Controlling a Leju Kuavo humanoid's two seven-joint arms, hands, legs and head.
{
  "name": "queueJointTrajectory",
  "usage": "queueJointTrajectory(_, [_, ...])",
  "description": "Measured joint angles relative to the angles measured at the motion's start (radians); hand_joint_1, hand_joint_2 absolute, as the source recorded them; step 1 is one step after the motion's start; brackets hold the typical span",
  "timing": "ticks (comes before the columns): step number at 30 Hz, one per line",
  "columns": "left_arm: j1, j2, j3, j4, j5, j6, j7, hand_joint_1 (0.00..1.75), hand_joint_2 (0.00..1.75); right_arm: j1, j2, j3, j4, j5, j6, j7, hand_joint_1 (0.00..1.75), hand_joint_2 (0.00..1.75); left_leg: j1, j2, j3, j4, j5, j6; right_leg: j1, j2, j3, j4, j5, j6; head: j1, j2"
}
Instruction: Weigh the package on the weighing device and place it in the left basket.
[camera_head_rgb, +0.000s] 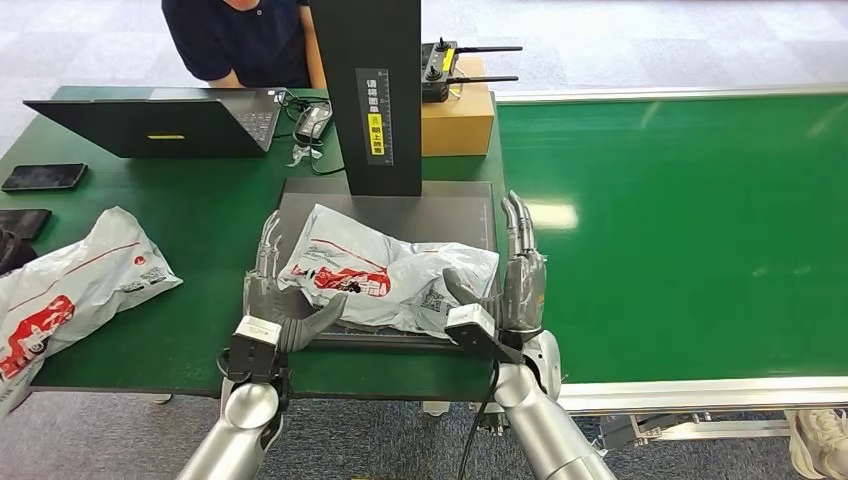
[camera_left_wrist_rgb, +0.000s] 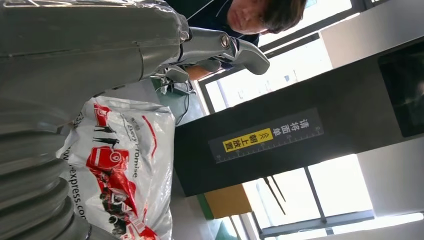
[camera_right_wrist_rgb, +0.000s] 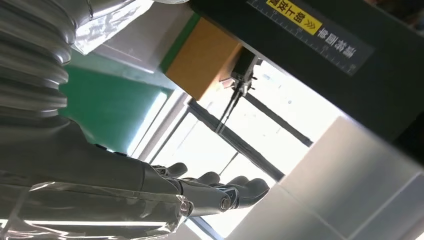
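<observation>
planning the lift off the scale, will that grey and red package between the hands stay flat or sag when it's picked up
Likely to sag: the package is a creased, wrinkled plastic mailer lying unevenly on the weighing device. Its glossy film probably slips, so squeezing from both sides with the left hand and right hand seems wise. It won't roll.

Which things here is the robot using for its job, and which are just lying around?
For the job: the package on the weighing device, with the left hand and right hand at its two ends.

Just lying about: laptop, phone, another bag, cardboard box.
</observation>
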Motion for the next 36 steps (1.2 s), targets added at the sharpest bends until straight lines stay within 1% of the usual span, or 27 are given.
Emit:
queueJointTrajectory(6, [0.011, 0.007, 0.001, 0.0, -0.021, 0.007, 0.0, 0.0, 1.75, 0.034, -0.055, 0.085, -0.057, -0.241, 0.01, -0.002, 0.0, 1.75, 0.0, 0.0, 0.0, 0.0, 0.0, 0.0, 0.0, 0.0, 0.0, 0.0, -0.001, 0.0, 0.0, 0.0])
queueJointTrajectory(8, [0.014, 0.01, 0.002, 0.0, -0.027, 0.011, 0.0, 0.0, 1.75, 0.049, -0.08, 0.123, -0.079, -0.296, 0.036, -0.002, 0.0, 1.75, 0.0, 0.0, 0.0, 0.0, -0.001, -0.001, 0.0, 0.0, 0.0, 0.0, -0.001, 0.0, 0.0, 0.0])
queueJointTrajectory(10, [0.017, 0.014, 0.002, 0.0, -0.034, 0.017, 0.0, 0.0, 1.75, 0.064, -0.101, 0.162, -0.097, -0.323, 0.06, -0.003, 0.0, 1.75, 0.0, 0.0, 0.0, 0.0, -0.001, -0.001, 0.0, 0.0, 0.0, 0.0, -0.001, 0.0, 0.0, 0.0])
queueJointTrajectory(13, [0.02, 0.018, 0.002, 0.0, -0.054, 0.023, 0.0, 0.0, 1.75, 0.08, -0.12, 0.204, -0.113, -0.34, 0.099, -0.003, 0.0, 1.75, 0.0, 0.0, 0.0, 0.0, -0.001, -0.001, 0.0, 0.0, 0.0, 0.0, -0.001, 0.0, 0.0, 0.0])
queueJointTrajectory(17, [0.021, 0.02, 0.007, 0.001, -0.108, 0.031, 0.0, 0.0, 1.75, 0.09, -0.129, 0.232, -0.123, -0.345, 0.161, -0.003, 0.0, 1.75, 0.0, 0.0, 0.0, 0.0, -0.001, -0.001, 0.0, 0.0, 0.0, 0.0, -0.001, 0.0, 0.0, 0.0])
queueJointTrajectory(21, [0.021, 0.021, 0.017, 0.004, -0.162, 0.025, 0.001, 0.0, 1.75, 0.1, -0.132, 0.244, -0.13, -0.331, 0.169, -0.003, 0.0, 1.75, 0.0, 0.0, 0.0, 0.0, -0.001, -0.001, 0.0, 0.0, 0.0, 0.0, -0.001, 0.0, 0.0, 0.0])
queueJointTrajectory(24, [0.023, 0.02, 0.031, 0.005, -0.232, 0.0, 0.009, 0.0, 1.75, 0.112, -0.134, 0.245, -0.143, -0.327, 0.177, -0.003, 0.0, 1.75, 0.0, 0.0, 0.0, 0.0, -0.001, -0.001, 0.0, 0.0, 0.0, 0.0, -0.001, 0.0, 0.0, 0.0])
queueJointTrajectory(32, [0.045, 0.015, 0.06, -0.011, -0.375, -0.053, 0.053, 0.0, 1.75, 0.148, -0.143, 0.244, -0.224, -0.336, 0.171, -0.003, 0.0, 1.75, 0.0, 0.0, 0.0, 0.0, -0.001, -0.001, 0.0, 0.0, 0.0, 0.0, -0.001, 0.0, 0.0, 0.0])
queueJointTrajectory(36, [0.054, 0.013, 0.066, -0.035, -0.434, -0.082, 0.082, 0.0, 1.75, 0.163, -0.146, 0.241, -0.279, -0.332, 0.106, -0.003, 0.0, 1.75, 0.0, 0.0, 0.0, 0.0, -0.001, -0.001, 0.0, 0.0, 0.0, 0.0, -0.001, 0.0, 0.0, 0.0])
